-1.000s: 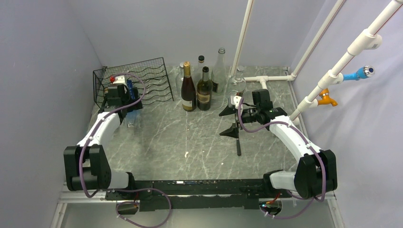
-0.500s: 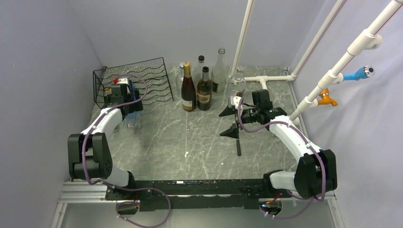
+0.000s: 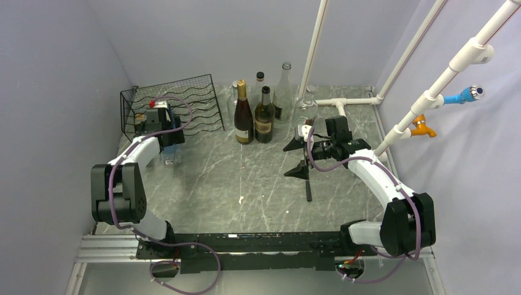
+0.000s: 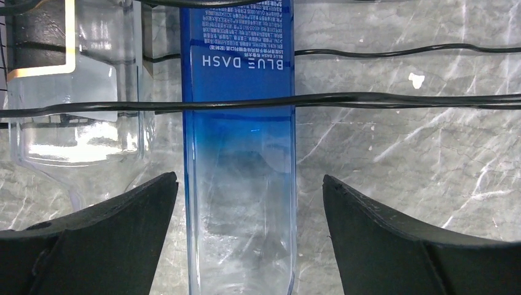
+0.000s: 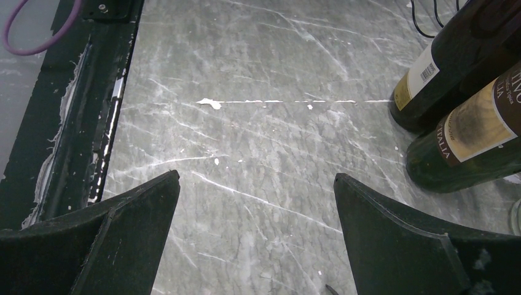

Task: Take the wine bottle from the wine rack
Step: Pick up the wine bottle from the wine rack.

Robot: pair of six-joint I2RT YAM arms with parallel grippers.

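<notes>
Grey marble table [image 3: 246, 178] | step: pre-grasp | blue wine bottle [image 4: 239, 153] lies in wine rack [image 3: 196, 98], between left gripper [image 4: 249, 179] spread fingers, not yet clamped | next: likely squeeze, draw out | right gripper [image 5: 256, 177] spread wide, holding nothing

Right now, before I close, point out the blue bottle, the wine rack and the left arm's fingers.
blue bottle [image 4: 238, 135], left wrist view, on its blue middle.
wine rack [image 3: 198, 106], top external view, on its wavy top wires.
left arm's fingers [image 4: 399, 246], left wrist view, on one finger's black face.
</notes>
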